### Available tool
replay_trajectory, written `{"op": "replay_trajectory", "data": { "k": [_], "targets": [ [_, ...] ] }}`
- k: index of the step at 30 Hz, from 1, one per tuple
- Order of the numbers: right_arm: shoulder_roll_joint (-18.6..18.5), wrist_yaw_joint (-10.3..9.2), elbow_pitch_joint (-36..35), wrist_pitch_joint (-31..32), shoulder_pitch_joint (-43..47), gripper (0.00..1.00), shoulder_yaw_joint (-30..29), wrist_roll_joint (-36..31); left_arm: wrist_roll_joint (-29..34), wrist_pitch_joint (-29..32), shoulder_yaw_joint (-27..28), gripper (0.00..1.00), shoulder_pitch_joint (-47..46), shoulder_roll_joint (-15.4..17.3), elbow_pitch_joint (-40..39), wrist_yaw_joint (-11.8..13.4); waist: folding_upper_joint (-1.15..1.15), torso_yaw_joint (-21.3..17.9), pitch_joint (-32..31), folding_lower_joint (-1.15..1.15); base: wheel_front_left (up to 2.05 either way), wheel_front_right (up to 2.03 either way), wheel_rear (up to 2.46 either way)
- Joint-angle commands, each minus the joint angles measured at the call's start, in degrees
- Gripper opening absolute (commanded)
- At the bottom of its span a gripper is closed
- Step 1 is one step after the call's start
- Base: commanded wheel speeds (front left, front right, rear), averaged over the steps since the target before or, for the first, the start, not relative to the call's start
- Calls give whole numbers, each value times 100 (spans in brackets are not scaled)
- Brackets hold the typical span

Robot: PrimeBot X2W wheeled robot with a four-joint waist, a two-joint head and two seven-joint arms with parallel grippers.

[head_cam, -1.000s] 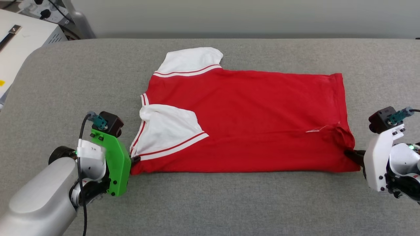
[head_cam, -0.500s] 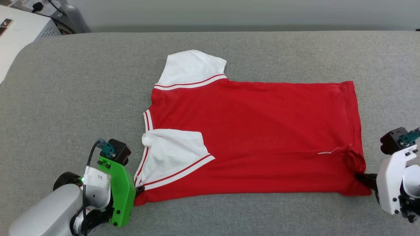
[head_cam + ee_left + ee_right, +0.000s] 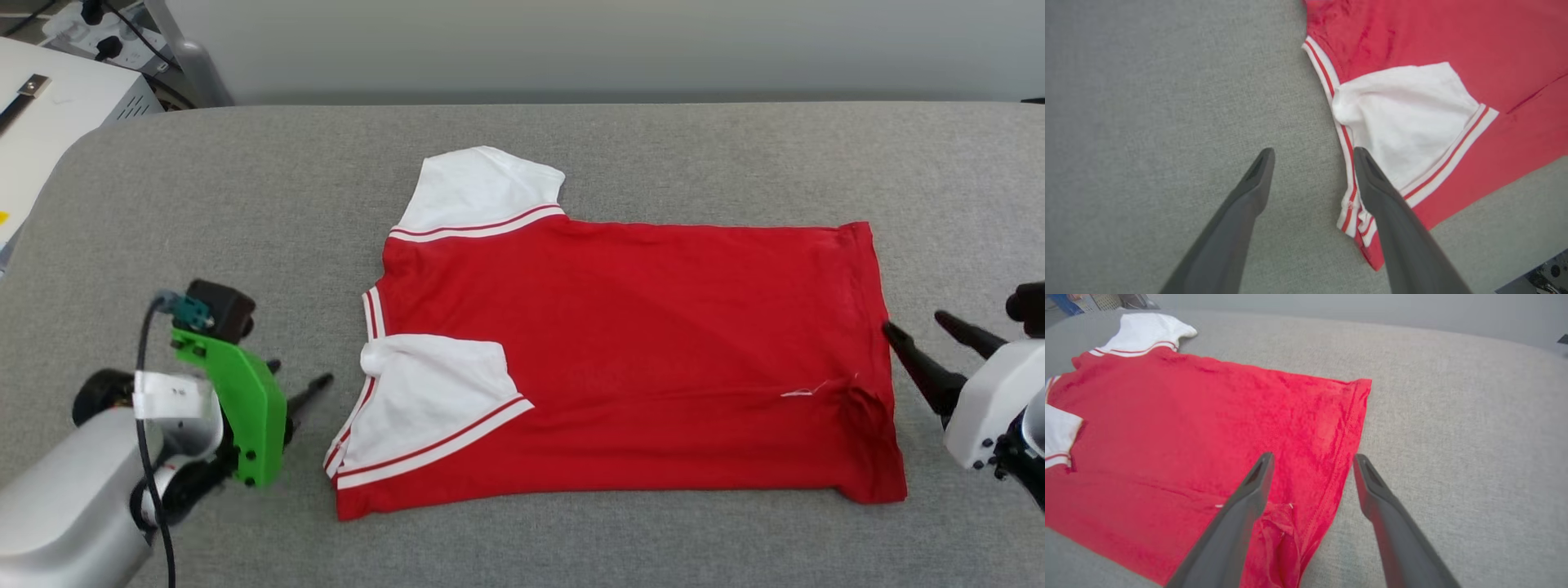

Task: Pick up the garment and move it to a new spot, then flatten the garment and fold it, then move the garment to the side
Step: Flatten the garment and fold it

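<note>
While the garment lies flat mid-way across the grey surface, collar toward 9 o'clock and hem toward 3, neither tool grips it. Left gripper sits at its 9 o'clock, jaws wide, empty. Right gripper is at 3 o'clock by the hem, jaws wide, empty. Near sleeve is folded onto the body.

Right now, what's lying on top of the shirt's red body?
One white sleeve is folded over onto the shirt at its collar end. Near the hem a small bunched fold sits on it. Whatever lies beneath the sleeve and the top layer is covered.
</note>
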Motion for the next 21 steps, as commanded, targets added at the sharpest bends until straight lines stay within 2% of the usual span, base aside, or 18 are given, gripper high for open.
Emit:
{"op": "replay_trajectory", "data": {
  "k": [1,5,11,17,21],
  "targets": [
    [138,-3,-45,-255,37,100,-154,-158,117,-107,104,100,-187,60,-65,61,0,-41,2,0,0,0,0],
    [517,-3,-214,-984,32,100,-625,-760,383,-515,380,100,-581,115,-182,245,0,-154,156,0,0,0,0],
    [1176,-3,-616,-1734,20,100,-1218,-1636,855,-909,610,100,-1478,-14,-169,323,0,-376,638,0,0,0,0],
    [1633,-3,-1167,-2052,-62,100,-1428,-2156,963,-443,658,100,-2709,-300,346,161,0,-661,1251,0,0,0,0],
    [1822,-3,-1481,-2082,-142,100,-1407,-2326,872,312,577,100,-3541,-509,855,-19,0,-897,1679,0,0,0,0]
  ]
}}
